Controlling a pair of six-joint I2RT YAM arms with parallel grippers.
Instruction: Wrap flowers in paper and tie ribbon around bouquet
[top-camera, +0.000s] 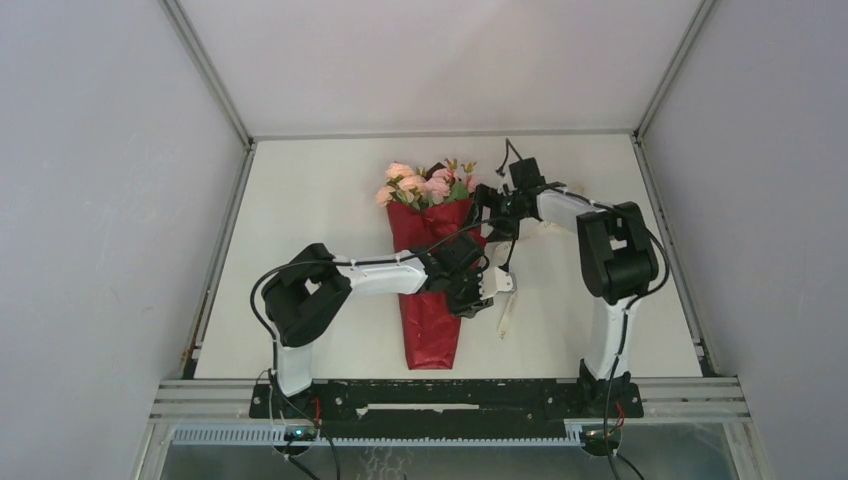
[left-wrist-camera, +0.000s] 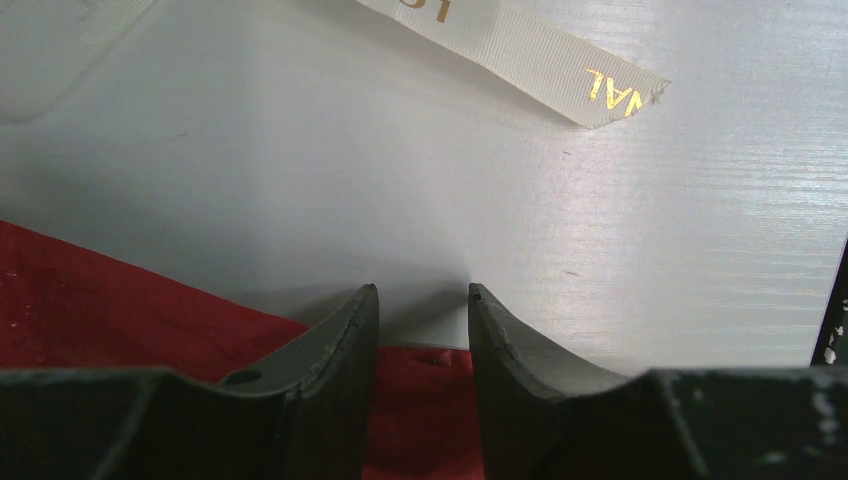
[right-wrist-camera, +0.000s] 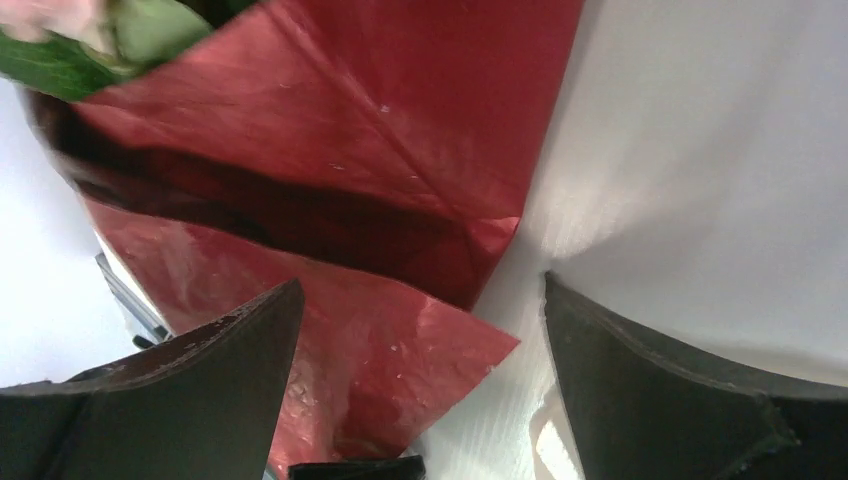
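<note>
You look down from behind the arms, while both close wrist views share the paper (right-wrist-camera: 350, 120) and table (left-wrist-camera: 300, 170).

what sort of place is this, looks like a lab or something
Probably a robot test cell in a lab: plain grey panels on a metal frame enclose a white table, with the left arm and right arm bolted at its near edge.

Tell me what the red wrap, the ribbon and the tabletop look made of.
The red wrap looks like thin coated paper: glossy sheen, sharp creases, fine crinkles. The ribbon seems woven fabric: fine cross ribs, frayed cut end, gold printed letters. The tabletop looks like white plastic or laminate, faintly lined, slightly reflective.
</note>
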